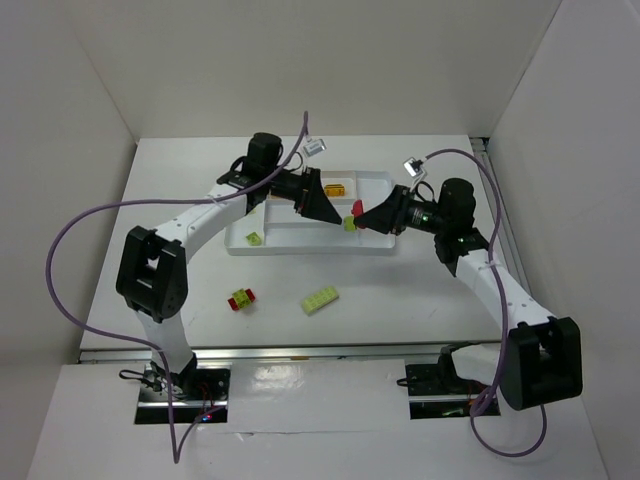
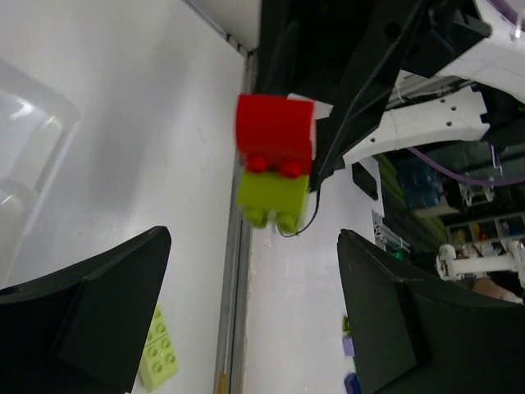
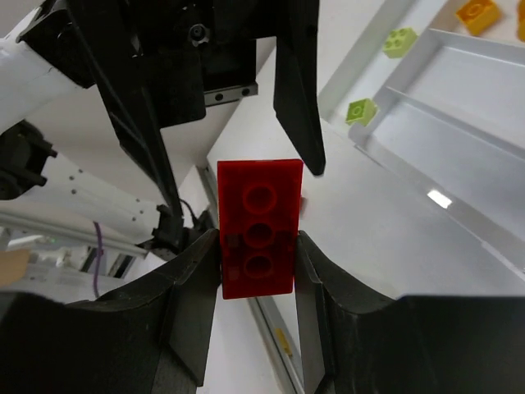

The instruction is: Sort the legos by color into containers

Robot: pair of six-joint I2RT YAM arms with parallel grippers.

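Observation:
My right gripper [image 1: 358, 220] is shut on a stack of a red lego on a light green lego [image 1: 351, 221], held above the right part of the white tray [image 1: 300, 247]. In the right wrist view the red lego [image 3: 258, 226] sits between my fingers [image 3: 197, 279]. My left gripper [image 1: 330, 208] is open, facing the stack from the left, a short gap away. In the left wrist view the stack [image 2: 275, 160] hangs beyond my open left gripper [image 2: 254, 238]. A yellow-orange lego [image 1: 334, 188] and a green lego [image 1: 255, 238] lie in tray compartments.
A red, yellow and green stack [image 1: 241, 299] and a long light green lego [image 1: 320, 299] lie on the table in front of the tray. The long green lego also shows in the left wrist view [image 2: 157, 349]. White walls enclose the table on three sides.

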